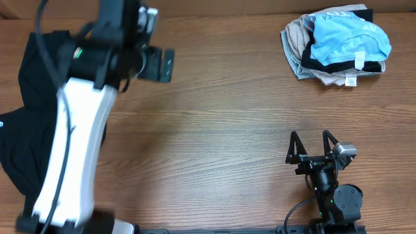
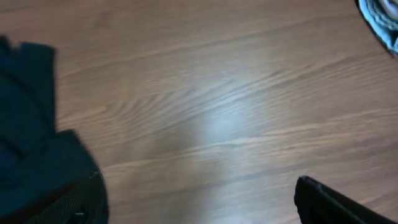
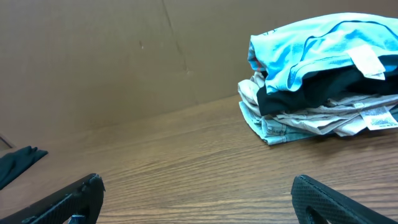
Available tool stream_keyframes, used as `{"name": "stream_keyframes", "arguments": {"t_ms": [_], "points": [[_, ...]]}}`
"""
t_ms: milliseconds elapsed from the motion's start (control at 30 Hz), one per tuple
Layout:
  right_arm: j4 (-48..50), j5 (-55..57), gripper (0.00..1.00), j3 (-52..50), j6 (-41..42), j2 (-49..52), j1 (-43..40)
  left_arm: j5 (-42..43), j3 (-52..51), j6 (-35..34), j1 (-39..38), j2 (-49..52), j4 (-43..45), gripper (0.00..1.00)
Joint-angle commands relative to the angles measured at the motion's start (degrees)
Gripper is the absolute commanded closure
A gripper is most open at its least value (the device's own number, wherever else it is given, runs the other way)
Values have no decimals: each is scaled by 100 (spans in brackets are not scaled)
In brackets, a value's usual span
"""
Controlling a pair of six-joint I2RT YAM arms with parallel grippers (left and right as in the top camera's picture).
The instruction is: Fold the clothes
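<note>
A large plain black garment (image 1: 26, 130) lies spread at the table's left edge, partly under my left arm; the blurred left wrist view shows it at the left (image 2: 31, 137). A light blue T-shirt (image 1: 351, 39) tops a pile of folded clothes at the far right; it also shows in the right wrist view (image 3: 311, 43). My left gripper (image 1: 158, 65) is open and empty over bare table to the right of the black garment; its fingers are spread wide in its wrist view (image 2: 198, 186). My right gripper (image 1: 311, 140) is open and empty near the front edge (image 3: 199, 183).
Under the blue shirt the pile (image 3: 311, 118) holds black, beige and pale printed garments with white tags. A brown wall (image 3: 124, 56) stands behind the table. A corner of black cloth (image 3: 18, 162) shows at the right wrist view's left edge.
</note>
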Motion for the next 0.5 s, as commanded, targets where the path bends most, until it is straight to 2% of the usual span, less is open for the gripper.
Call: {"name": "stream_keyframes", "arguments": {"t_ms": [0, 267, 467], "points": [[37, 76, 0, -61, 0, -57, 26, -221, -1353, 39, 190, -756, 667, 0], [37, 74, 0, -61, 0, -57, 26, 809, -5366, -44, 809, -3027, 4417, 0], [35, 76, 0, -61, 0, -57, 26, 975, -7978, -66, 1047, -4618, 7095, 0]]}}
